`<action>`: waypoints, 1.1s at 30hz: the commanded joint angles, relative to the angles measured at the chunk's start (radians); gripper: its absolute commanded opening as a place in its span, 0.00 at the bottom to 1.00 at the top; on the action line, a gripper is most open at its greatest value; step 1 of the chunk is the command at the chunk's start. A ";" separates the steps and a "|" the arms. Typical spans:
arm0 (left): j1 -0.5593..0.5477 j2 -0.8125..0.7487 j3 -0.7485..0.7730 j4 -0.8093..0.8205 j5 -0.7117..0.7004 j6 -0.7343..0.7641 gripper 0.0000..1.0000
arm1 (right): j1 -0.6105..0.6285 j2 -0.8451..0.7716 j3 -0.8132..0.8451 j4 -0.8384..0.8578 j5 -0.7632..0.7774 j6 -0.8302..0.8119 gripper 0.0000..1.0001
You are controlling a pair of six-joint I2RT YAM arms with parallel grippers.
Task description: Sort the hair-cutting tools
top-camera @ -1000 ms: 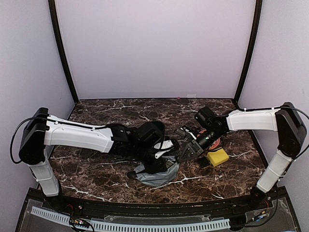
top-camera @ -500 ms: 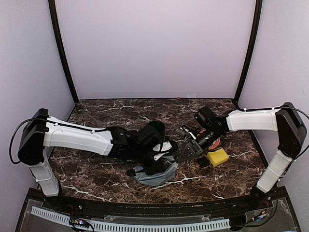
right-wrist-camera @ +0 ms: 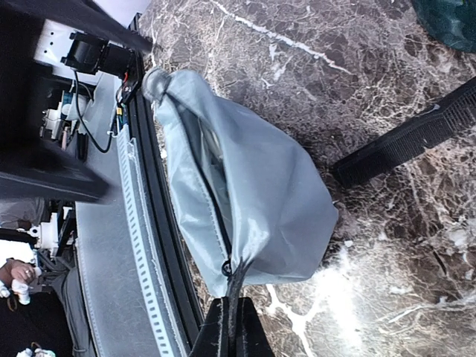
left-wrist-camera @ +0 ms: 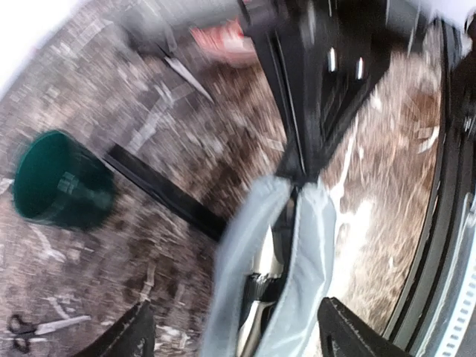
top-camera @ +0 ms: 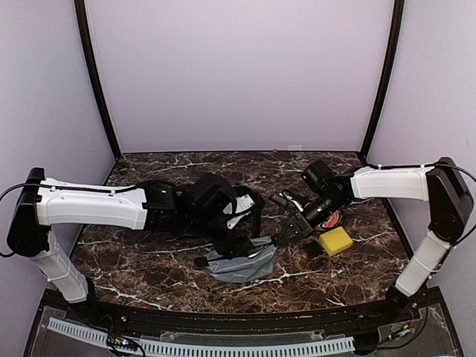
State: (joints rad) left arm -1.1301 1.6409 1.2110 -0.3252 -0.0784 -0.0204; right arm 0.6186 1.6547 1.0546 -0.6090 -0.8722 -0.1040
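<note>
A grey zip pouch (top-camera: 242, 262) lies open near the table's front. The silver-and-black clipper (left-wrist-camera: 274, 277) lies inside it, seen through the mouth in the blurred left wrist view. My left gripper (left-wrist-camera: 238, 338) hangs just above the pouch (left-wrist-camera: 312, 230), open, both fingers clear of the cloth. My right gripper (right-wrist-camera: 230, 312) is shut on the pouch's pull tab and holds that end up. The black comb (right-wrist-camera: 416, 141) lies on the table beside the pouch (right-wrist-camera: 253, 186). One pair of scissors (left-wrist-camera: 41, 325) lies further off.
A dark green cup (left-wrist-camera: 56, 178) stands beyond the comb (left-wrist-camera: 163, 195). A red-and-white plate (top-camera: 332, 217) and a yellow sponge (top-camera: 335, 242) sit under the right arm. The table's front rail (right-wrist-camera: 134, 245) runs close to the pouch.
My left gripper has opened and its arm has drawn back to the left. The clipper now lies in the pouch. The right gripper keeps its hold on the tab.
</note>
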 commanded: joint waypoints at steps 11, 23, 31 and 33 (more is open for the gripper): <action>0.036 -0.371 -0.195 0.012 -0.381 -0.367 0.93 | -0.006 -0.089 0.016 -0.006 0.071 -0.058 0.00; 0.093 -0.535 -0.622 0.214 0.112 -0.927 0.68 | -0.008 -0.167 -0.059 0.031 0.188 -0.100 0.00; 0.116 -0.380 -0.645 0.427 0.204 -0.954 0.63 | -0.007 -0.176 -0.054 0.021 0.198 -0.111 0.00; 0.120 -0.349 -0.647 0.479 0.232 -0.959 0.54 | -0.008 -0.184 -0.060 0.024 0.206 -0.111 0.00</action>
State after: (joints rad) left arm -1.0229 1.2575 0.5785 -0.0181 0.0681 -0.9463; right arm 0.6174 1.5120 1.0031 -0.6155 -0.6788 -0.2008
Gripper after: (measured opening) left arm 0.605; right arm 0.009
